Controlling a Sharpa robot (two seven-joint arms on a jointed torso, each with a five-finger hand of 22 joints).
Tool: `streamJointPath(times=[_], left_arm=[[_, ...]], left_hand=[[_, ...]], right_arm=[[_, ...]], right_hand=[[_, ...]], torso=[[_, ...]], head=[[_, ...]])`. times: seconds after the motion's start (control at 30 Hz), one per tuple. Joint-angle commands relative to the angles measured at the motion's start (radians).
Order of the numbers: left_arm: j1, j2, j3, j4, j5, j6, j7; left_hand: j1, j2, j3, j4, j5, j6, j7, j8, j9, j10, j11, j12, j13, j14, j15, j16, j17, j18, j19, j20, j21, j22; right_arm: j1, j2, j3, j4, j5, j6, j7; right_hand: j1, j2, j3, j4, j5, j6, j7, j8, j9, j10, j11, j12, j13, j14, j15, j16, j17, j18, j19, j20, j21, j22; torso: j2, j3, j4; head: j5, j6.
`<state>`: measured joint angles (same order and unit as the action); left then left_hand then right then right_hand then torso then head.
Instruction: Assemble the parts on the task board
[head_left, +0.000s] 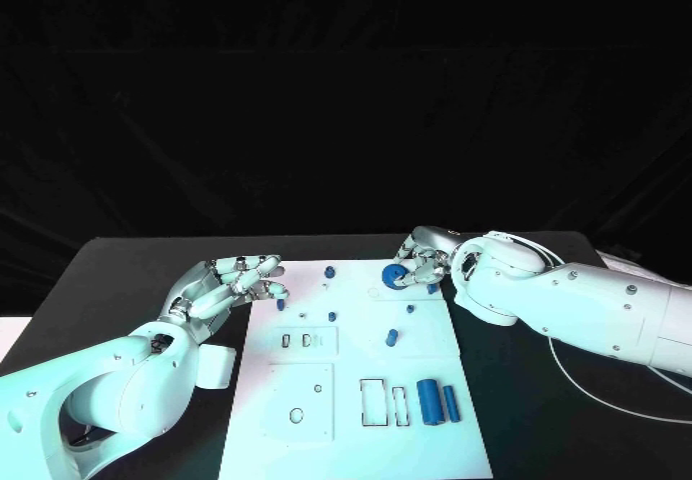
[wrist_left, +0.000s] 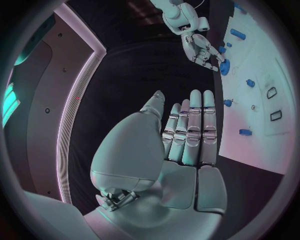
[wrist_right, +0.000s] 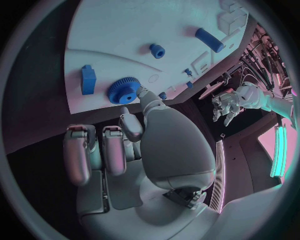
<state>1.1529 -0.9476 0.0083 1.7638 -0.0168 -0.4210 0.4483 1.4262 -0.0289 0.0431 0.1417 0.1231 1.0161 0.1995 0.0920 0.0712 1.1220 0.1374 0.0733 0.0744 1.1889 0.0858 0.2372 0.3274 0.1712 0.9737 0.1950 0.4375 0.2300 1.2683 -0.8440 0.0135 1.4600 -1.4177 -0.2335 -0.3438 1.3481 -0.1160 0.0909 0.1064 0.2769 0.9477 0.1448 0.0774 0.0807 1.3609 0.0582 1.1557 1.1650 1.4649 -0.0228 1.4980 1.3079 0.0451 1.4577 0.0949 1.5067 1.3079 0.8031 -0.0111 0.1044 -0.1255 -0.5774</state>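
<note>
Touching gear (head_left: 392, 276) (on task board (head_left: 346, 420)): right hand (head_left: 427, 262)

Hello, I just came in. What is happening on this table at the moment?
A two-armed robot is assembling small blue parts on a white task board. Its right hand is at the board's far edge, fingers touching a blue gear that lies there. Its left hand hovers open beside the board's left edge, holding nothing. Other parts, such as a blue cylinder, lie untouched on the board.
</note>
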Motion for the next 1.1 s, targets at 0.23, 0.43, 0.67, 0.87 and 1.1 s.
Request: streamJointPath(times=[0.23, 0.43, 0.67, 0.87, 1.1], left_arm=[[0.001, 0.002, 0.001, -0.002, -0.005, 0.02, 0.006], [0.001, 0.003, 0.001, -0.002, -0.005, 0.021, 0.005], [0.001, 0.001, 0.001, -0.002, -0.005, 0.021, 0.004], [0.001, 0.001, 0.001, -0.002, -0.005, 0.022, 0.004], [0.001, 0.0, 0.001, -0.002, -0.005, 0.023, 0.003]], left_hand=[[0.0, 0.007, 0.001, -0.007, -0.002, 0.001, 0.006, -0.006, -0.001, -0.002, 0.008, -0.004, 0.001, -0.005, 0.001, -0.004, 0.001, 0.007, -0.007, -0.002, 0.002, 0.001], [0.0, 0.007, 0.001, -0.007, -0.002, 0.001, 0.006, -0.006, -0.001, -0.002, 0.008, -0.004, 0.001, -0.005, 0.001, -0.004, 0.001, 0.007, -0.007, -0.002, 0.002, 0.001], [0.001, 0.007, 0.001, -0.007, -0.002, 0.001, 0.006, -0.007, -0.001, -0.002, 0.008, -0.005, 0.001, -0.007, 0.002, -0.005, 0.001, 0.007, -0.008, -0.002, 0.001, 0.001], [0.001, 0.007, 0.001, -0.007, -0.002, 0.001, 0.006, -0.007, -0.001, -0.002, 0.008, -0.005, 0.001, -0.007, 0.002, -0.005, 0.001, 0.007, -0.008, -0.002, 0.001, 0.001], [0.001, 0.007, 0.001, -0.007, -0.002, 0.001, 0.006, -0.007, -0.001, -0.002, 0.008, -0.005, 0.001, -0.007, 0.002, -0.005, 0.001, 0.007, -0.008, -0.002, 0.001, 0.001]], right_arm=[[-0.005, 0.015, 0.0, -0.02, -0.014, 0.018, -0.014], [-0.006, 0.022, 0.0, -0.033, -0.015, 0.026, -0.015], [-0.006, 0.022, 0.0, -0.045, -0.012, 0.046, -0.014], [-0.007, 0.027, 0.0, -0.046, -0.011, 0.062, -0.012], [-0.011, 0.037, -0.001, -0.048, -0.03, 0.074, -0.016]], right_hand=[[0.01, 0.013, -0.007, -0.001, 0.001, 0.008, 0.003, 0.005, 0.001, 0.007, 0.0, 0.013, 0.012, 0.08, 0.009, 0.007, 0.124, -0.011, 0.009, 0.002, 0.004, 0.112], [0.011, 0.02, -0.008, 0.002, 0.001, 0.014, 0.003, 0.008, 0.002, 0.015, 0.0, 0.032, 0.033, 0.08, 0.01, 0.008, 0.126, -0.011, 0.01, 0.003, 0.005, 0.114], [0.016, 0.035, -0.005, 0.003, 0.002, 0.035, 0.0, 0.018, 0.006, 0.03, -0.002, 0.067, 0.072, 0.08, 0.008, 0.01, 0.129, -0.012, 0.012, 0.003, 0.008, 0.119], [0.022, 0.05, 0.002, 0.002, -0.004, 0.064, -0.007, 0.031, 0.011, 0.044, -0.008, 0.096, 0.104, 0.081, 0.004, 0.012, 0.133, -0.013, 0.015, 0.0, 0.01, 0.125], [0.024, 0.054, 0.008, 0.001, -0.028, 0.077, -0.01, 0.035, 0.013, 0.051, -0.011, 0.109, 0.12, 0.081, 0.001, 0.013, 0.136, -0.014, 0.018, -0.003, 0.012, 0.129]], torso=[[-0.001, -0.0011, 0.0001], [-0.001, -0.0012, 0.0018], [-0.001, -0.0019, 0.002], [-0.001, -0.0013, 0.0019], [0.0, -0.0011, 0.0023]], head=[[0.001, -0.003], [0.0, -0.005], [-0.001, -0.008], [0.0, -0.008], [0.001, -0.011]])
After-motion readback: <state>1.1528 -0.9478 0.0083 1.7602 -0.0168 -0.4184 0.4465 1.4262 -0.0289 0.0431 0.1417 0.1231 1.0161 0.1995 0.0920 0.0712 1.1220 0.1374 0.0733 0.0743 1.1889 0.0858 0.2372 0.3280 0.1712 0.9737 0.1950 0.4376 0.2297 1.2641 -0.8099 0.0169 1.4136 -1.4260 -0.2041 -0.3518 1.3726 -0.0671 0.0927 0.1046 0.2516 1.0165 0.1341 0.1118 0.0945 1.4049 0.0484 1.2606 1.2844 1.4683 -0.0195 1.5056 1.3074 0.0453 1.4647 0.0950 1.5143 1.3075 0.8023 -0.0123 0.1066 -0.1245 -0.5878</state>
